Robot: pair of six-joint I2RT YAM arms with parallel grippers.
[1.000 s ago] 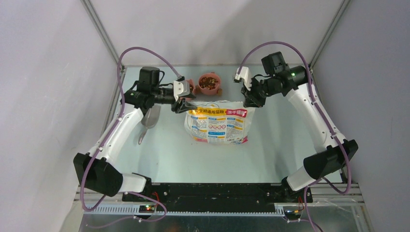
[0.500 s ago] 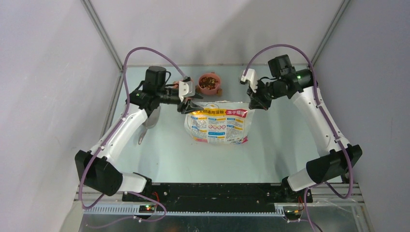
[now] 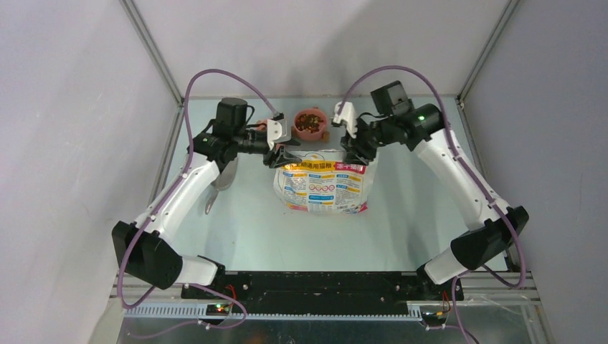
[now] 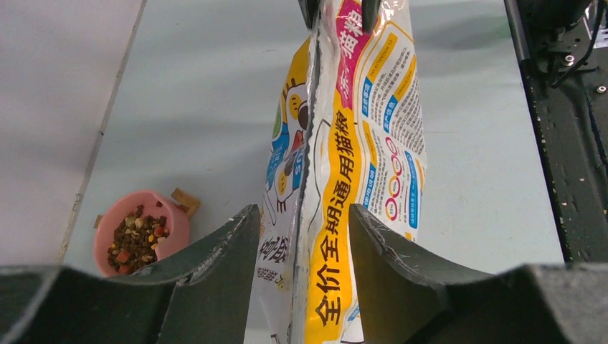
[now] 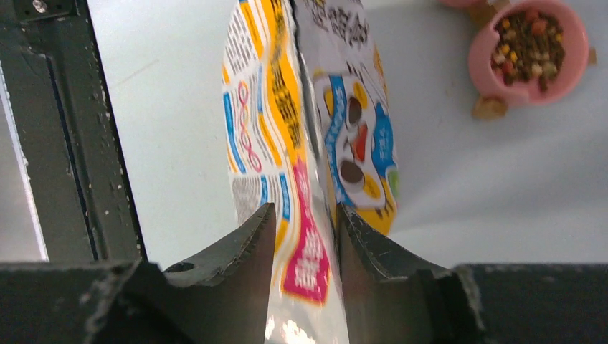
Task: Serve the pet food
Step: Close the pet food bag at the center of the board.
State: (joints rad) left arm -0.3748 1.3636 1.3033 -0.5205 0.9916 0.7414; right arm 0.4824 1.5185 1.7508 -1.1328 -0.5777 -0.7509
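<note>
My left fingers (image 4: 222,265) are part open around 1 end of the bag (image 4: 344,179). In the left wrist view its folded top edge lies loose in the gap between them. My right fingers (image 5: 236,265) stand on either side of the other end of that same top edge, with the pink label and the silver seam between them. That view is smeared, so I cannot tell whether they are pinching the film or only straddling it.

From the left wrist, the bag's seam runs straight away from me to the 2 dark tips of the other arm at the top of the picture. The bag is white, yellow and pink with blue panels. From above, its printed face looks up at the camera and its bottom points toward the arm bases. Its top edge is strung between the 2 wrists.

The pet food (image 3: 310,122) is a heap of brown and reddish pellets in a pink bowl (image 5: 480,68). The bowl sits on the bench (image 3: 251,229) just past the bag's top edge, near it but apart, toward the far wall. A small tan piece (image 5: 489,107) lies against the bowl's outer side.

A grey metal scoop (image 3: 224,175) lies on the bench left of the bag, partly under my left forearm, its handle pointing toward the near edge.
</note>
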